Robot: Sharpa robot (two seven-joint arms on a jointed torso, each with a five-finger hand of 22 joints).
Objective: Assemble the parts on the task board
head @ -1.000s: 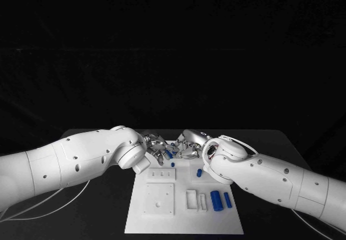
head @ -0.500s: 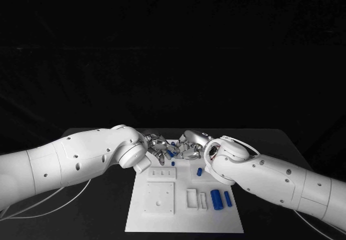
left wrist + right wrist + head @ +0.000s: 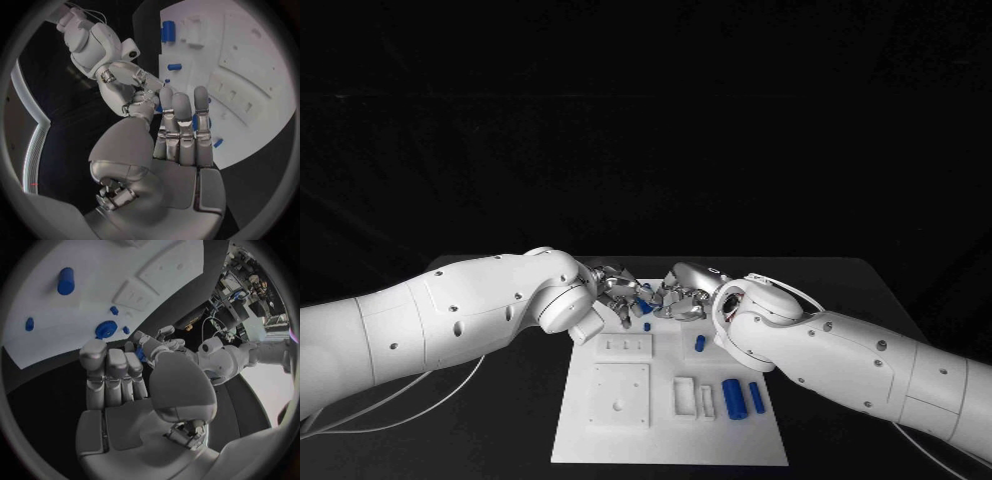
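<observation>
Hands are meeting above the far end of the task board (image 3: 672, 440) on the black worktop (image 3: 862, 290). Left hand (image 3: 620, 293) has its fingers (image 3: 181, 112) close to one small blue part (image 3: 645, 307) between the two hands, holder unclear. Other blue parts (image 3: 731, 397) are lying on the board's near right area.

Small blue part (image 3: 643, 307) between silver left hand (image 3: 617, 290) and right hand (image 3: 681, 297) mostly hidden by fingers (holder unclear).

Parts (image 3: 731, 398) on task board (image 3: 671, 445), seemingly loose.
</observation>
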